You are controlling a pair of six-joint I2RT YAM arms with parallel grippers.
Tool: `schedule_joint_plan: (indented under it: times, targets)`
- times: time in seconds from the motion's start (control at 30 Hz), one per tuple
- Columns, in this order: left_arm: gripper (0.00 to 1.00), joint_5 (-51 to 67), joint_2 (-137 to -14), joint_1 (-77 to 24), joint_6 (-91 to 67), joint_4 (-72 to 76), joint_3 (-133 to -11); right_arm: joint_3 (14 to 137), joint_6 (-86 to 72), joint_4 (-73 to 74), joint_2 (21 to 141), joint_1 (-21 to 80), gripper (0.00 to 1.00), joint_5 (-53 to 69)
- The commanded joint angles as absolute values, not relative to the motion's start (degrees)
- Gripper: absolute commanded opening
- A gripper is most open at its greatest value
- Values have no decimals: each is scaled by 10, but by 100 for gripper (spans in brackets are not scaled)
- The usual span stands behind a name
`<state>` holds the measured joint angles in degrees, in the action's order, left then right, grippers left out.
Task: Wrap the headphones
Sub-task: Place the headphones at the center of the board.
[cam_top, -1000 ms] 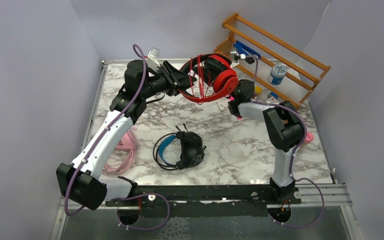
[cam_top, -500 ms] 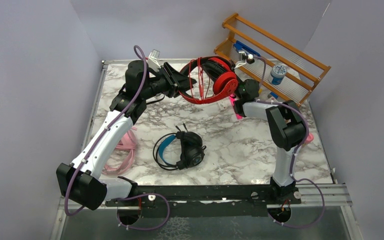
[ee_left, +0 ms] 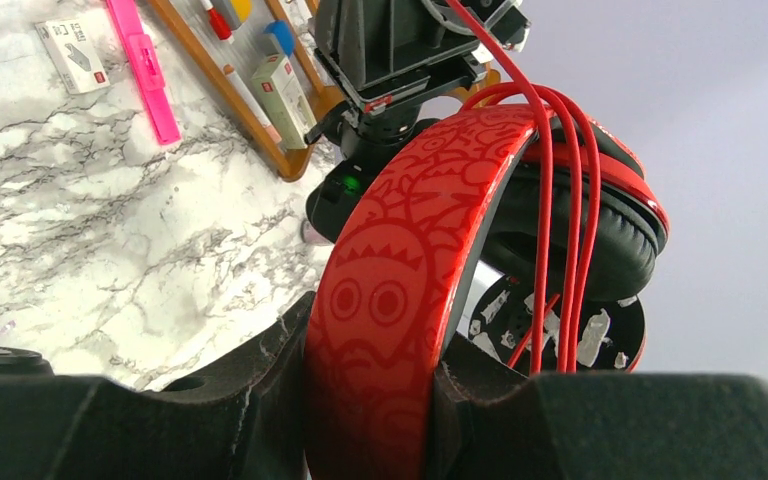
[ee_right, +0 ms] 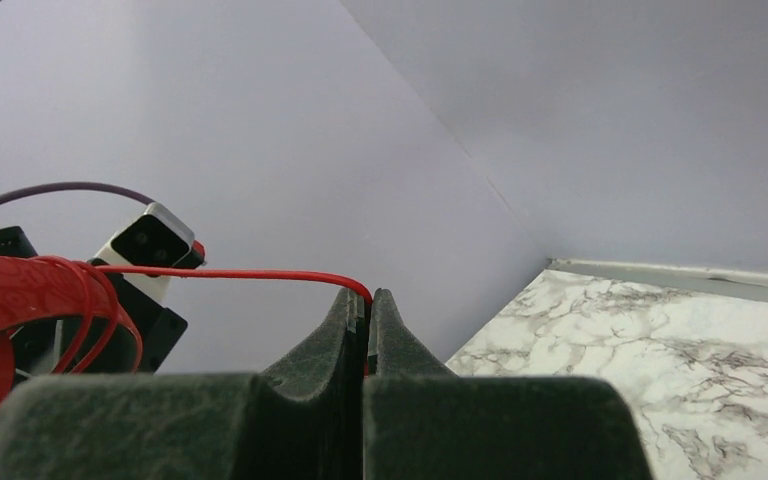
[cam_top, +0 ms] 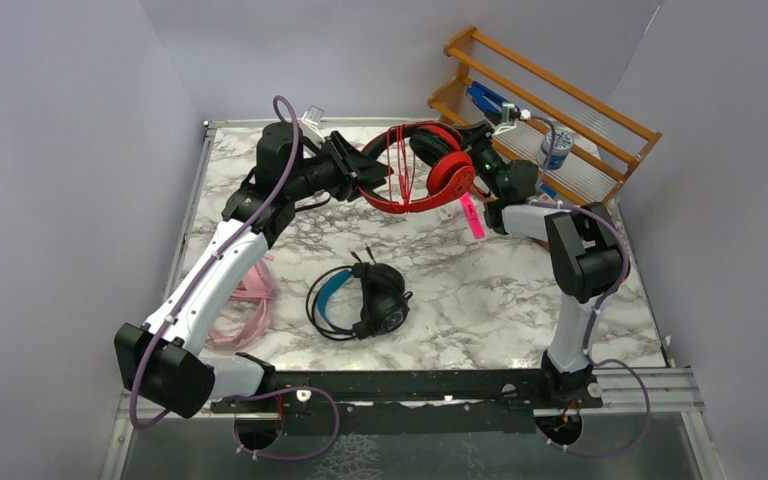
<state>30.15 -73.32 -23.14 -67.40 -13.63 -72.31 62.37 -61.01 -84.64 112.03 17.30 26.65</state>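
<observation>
Far side of the marble-patterned table [cam_top: 480,290]: red over-ear headphones with black ear cushions [cam_top: 430,175] held up in the air between the two arms, clear of the surface.

Left gripper [cam_top: 363,174]: jaws clamped on the red patterned headband [ee_left: 390,300], one jaw on each face of it. In the left wrist view the band rises from between the jaws and curves over to a black ear cushion [ee_left: 600,240].

Thin red cable [ee_left: 560,200]: several strands cross over the headband side by side and run down past the ear cup. From above they show as near-upright red lines [cam_top: 397,160] across the arch of the band.

Right gripper [cam_top: 480,145]: at the far right end of the headphones, close to the ear cups. Jaws together, pinching the red cable. In the right wrist view the cable [ee_right: 260,272] runs taut from the jaw tips [ee_right: 368,300] leftward to the loops on the band.

Black headset with a blue headband [cam_top: 365,300]: lying on the table near the middle, cable looped loosely round it.

All-pink headset [cam_top: 250,300]: on the table at the left, partly under the left arm.

Orange wooden rack [cam_top: 560,110]: far right corner, small items on it. A flat pink strip [cam_top: 471,215] shows just in front of it.
</observation>
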Motion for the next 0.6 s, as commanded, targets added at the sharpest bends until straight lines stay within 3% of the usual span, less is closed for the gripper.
schedule_joint_plan:
  times: [0.0,0.17,0.43,0.57]
  targets:
    - [0,302,-723,-235,-669,-97,-756,613,-605,-891,1105,161,0,277]
    - [0,294,-729,-235,-656,-77,-758,590,-611,-847,1099,164,0,335]
    - [0,240,-771,-235,-655,55,-722,532,-544,-595,996,172,0,410]
    - [0,190,-815,-236,-646,110,-700,514,-553,-548,992,184,0,432]
